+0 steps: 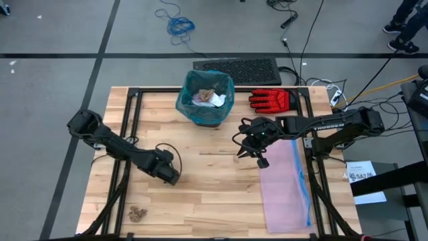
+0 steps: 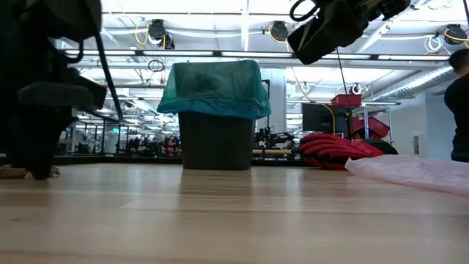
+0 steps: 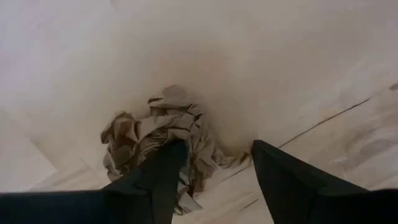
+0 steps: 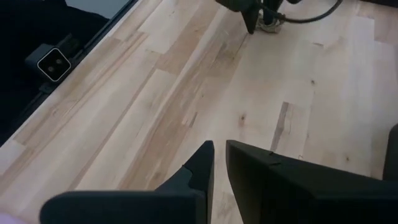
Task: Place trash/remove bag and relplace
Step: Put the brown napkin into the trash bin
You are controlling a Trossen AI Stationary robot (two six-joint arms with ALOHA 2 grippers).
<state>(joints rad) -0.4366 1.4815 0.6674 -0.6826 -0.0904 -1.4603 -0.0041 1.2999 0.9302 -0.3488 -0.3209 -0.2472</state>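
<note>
High view: the bin [image 1: 204, 110] stands at the table's [image 1: 214, 194] twelve o'clock edge, lined with the teal bag [image 1: 227, 94], whose rim folds over the outside. Crumpled brown and white trash [image 1: 207, 97] lies inside it. Two brown paper wads remain on the table, one under the left gripper, the other at about seven o'clock, near the front edge.

The left gripper [image 1: 170, 175] is low over the table at roughly eight o'clock from centre, right at the first wad. Its wrist camera shows that first wad [image 3: 165, 134] directly ahead, the fingers [image 3: 158, 180] spread, one of them overlapping the paper's near edge; contact cannot be confirmed.

The right gripper [image 1: 257, 157] hangs above the table just right of centre, at three o'clock, raised clear of the surface in the low view [image 2: 330, 29]. Its fingers [image 4: 199, 165] are nearly pressed together, a narrow slit between them, nothing held.

The pink replacement bag [image 1: 287, 187] lies flat along the table's right side, at four o'clock. A red glove [image 1: 271, 100] rests at one o'clock, just beside the bin.
</note>
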